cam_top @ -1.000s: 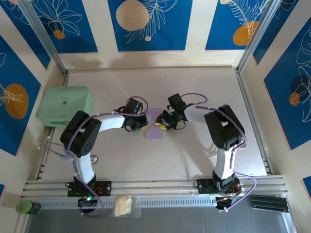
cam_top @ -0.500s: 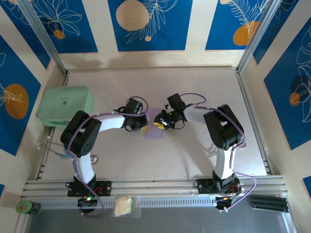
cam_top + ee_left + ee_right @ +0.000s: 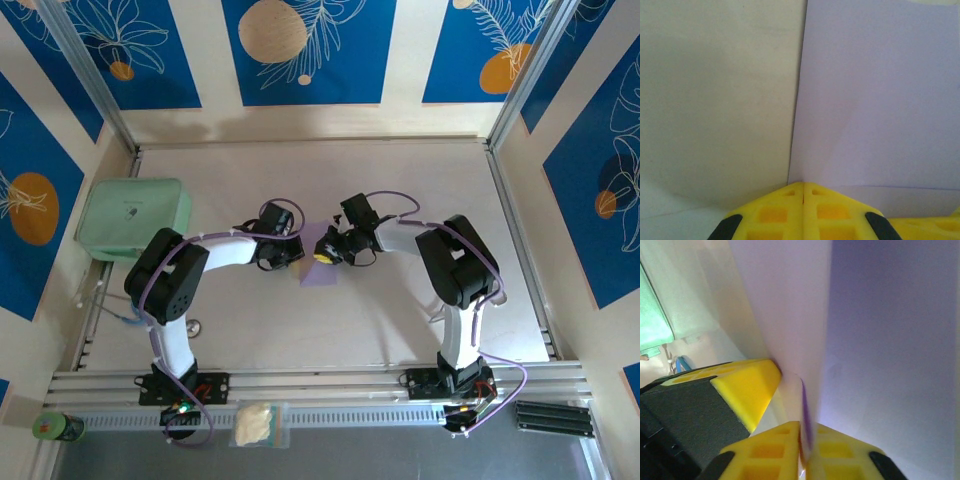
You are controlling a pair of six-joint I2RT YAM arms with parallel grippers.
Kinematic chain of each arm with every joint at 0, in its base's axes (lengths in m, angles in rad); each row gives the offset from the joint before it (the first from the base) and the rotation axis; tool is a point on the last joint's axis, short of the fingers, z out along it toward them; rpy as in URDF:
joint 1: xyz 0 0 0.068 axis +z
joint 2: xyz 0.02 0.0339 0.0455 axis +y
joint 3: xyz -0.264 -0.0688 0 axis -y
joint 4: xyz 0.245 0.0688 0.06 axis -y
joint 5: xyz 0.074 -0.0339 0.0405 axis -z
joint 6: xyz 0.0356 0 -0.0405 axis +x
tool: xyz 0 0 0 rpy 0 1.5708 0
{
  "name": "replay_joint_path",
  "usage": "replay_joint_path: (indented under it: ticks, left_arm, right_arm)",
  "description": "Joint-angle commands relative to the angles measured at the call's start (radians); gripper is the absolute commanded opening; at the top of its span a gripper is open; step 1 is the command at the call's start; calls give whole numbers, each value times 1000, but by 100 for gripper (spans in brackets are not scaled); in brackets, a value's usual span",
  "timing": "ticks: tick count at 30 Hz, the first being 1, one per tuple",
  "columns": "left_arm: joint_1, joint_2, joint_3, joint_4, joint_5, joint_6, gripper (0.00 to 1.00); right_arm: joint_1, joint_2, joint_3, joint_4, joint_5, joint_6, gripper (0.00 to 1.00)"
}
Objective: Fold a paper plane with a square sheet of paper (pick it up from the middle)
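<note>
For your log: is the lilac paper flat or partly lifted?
Partly lifted: the right gripper is shut on the square sheet of paper, bending one edge up.

This is a robotics lab cell, not a home or a shop. I stand here as two arms, the left arm (image 3: 190, 265) and the right arm (image 3: 455, 260), bolted side by side to a slotted aluminium rail (image 3: 320, 385) at the near edge of a pale tabletop (image 3: 320, 330). Bare aluminium posts (image 3: 95, 90) rise at the far corners. Around the tabletop stand printed panels (image 3: 340, 60), blue with white leaf drawings and orange discs, more backdrop than real wall. Purple cables (image 3: 393, 194) loop in the open along my links. A mint-green box (image 3: 133, 220) sits at the left edge. A bottle (image 3: 58, 428) and a small bag (image 3: 257, 424) lie on the near side of the rail.
</note>
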Motion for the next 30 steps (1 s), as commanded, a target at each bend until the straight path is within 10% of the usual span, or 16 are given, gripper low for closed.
replay_joint_path:
  ticks: [1, 8, 15, 30]
  left_arm:
    - [32, -56, 18, -107, -22, 34, 10]
    - [114, -238, -21, -93, 94, 90, 49]
    - [176, -391, -216, 258, 343, -30, 86]
    - [155, -391, -325, 591, 476, -205, 82]
  right_arm:
    - [2, -3, -1, 12, 0, -20, 5]
    - [-25, -118, -34, 107, -38, -63, 0]
    - [-66, -184, -13, 199, -224, -37, 0]
    - [-69, -185, -25, 411, -376, 136, 1]
